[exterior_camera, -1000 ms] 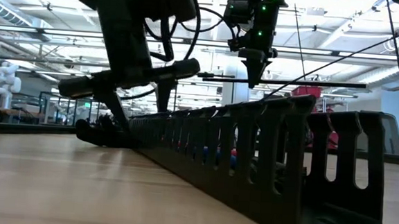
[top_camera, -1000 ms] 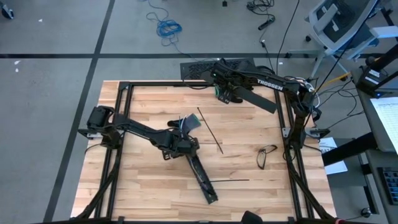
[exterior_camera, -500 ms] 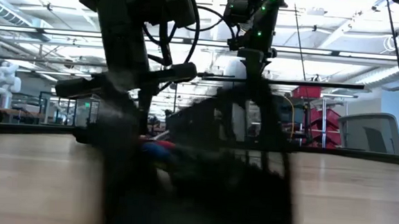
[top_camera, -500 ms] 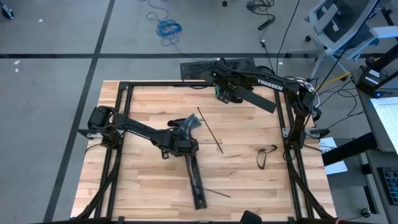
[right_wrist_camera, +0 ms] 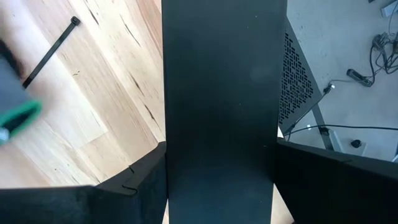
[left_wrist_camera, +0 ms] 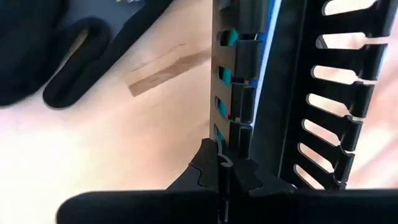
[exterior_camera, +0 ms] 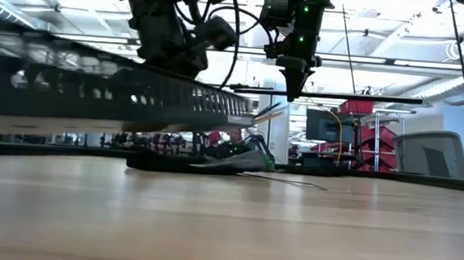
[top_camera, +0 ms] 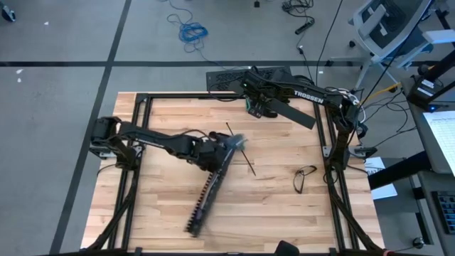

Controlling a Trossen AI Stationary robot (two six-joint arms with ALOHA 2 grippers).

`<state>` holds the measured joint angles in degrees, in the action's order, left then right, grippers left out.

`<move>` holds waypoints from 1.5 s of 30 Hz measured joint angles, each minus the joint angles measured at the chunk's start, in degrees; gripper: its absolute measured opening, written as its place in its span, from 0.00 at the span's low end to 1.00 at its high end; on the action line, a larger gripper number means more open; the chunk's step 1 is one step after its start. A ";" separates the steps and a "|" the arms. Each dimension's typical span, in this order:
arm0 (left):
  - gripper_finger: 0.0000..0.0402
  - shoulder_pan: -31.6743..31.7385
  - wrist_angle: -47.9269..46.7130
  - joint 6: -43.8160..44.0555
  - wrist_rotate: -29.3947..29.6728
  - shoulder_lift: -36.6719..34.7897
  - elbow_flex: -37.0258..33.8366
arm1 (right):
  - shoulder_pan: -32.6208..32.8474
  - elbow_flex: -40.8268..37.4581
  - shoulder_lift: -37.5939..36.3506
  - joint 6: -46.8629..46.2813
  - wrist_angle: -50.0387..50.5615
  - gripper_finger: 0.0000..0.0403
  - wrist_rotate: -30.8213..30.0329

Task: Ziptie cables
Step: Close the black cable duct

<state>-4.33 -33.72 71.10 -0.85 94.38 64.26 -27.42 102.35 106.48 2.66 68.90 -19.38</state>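
The left gripper (top_camera: 215, 153), near the middle of the wooden table (top_camera: 163, 206), is clamped tight on one slotted wall of a long black plastic channel (top_camera: 206, 195), its fingers (left_wrist_camera: 205, 177) meeting around the thin plastic. The channel is held clear of the tabletop, slanting from the gripper toward the table's near edge. The cables (left_wrist_camera: 222, 109) show as thin blue and teal strands through the channel's slots just beyond the fingers; a black thing lies on the wood beneath the channel's far end, in the low view. A black zip tie (top_camera: 240, 151) lies on the table just beside the gripper. At the table's far edge, the right gripper (top_camera: 257, 107) grips a flat black strip (top_camera: 295, 115) above the surface.
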 joint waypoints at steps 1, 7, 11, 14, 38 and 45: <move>0.00 0.48 -0.12 -3.09 -1.53 -0.32 0.01 | 0.00 0.00 0.00 -0.02 0.02 0.58 0.00; 0.00 1.38 -3.52 -17.30 -9.04 -2.82 0.03 | 0.00 0.00 -0.07 -0.44 0.31 0.58 -0.02; 0.00 1.63 -7.32 -21.56 -10.11 -4.22 0.03 | -0.05 0.00 -0.09 -1.69 0.31 0.58 -0.02; 0.00 3.04 -8.72 -23.50 -9.38 -5.60 0.03 | -0.30 0.00 -0.09 -2.44 0.31 0.58 -0.02; 0.00 7.44 -12.65 -69.91 0.60 -5.94 12.23 | -1.63 0.00 -1.04 -3.61 1.18 0.58 -0.25; 0.00 1.59 -8.46 -68.28 -0.81 0.92 12.23 | -3.70 0.00 -3.69 -3.56 1.53 0.58 -0.23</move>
<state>-2.74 -42.17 2.82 -1.66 95.30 76.49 -31.12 102.35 102.78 -0.91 70.44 -19.60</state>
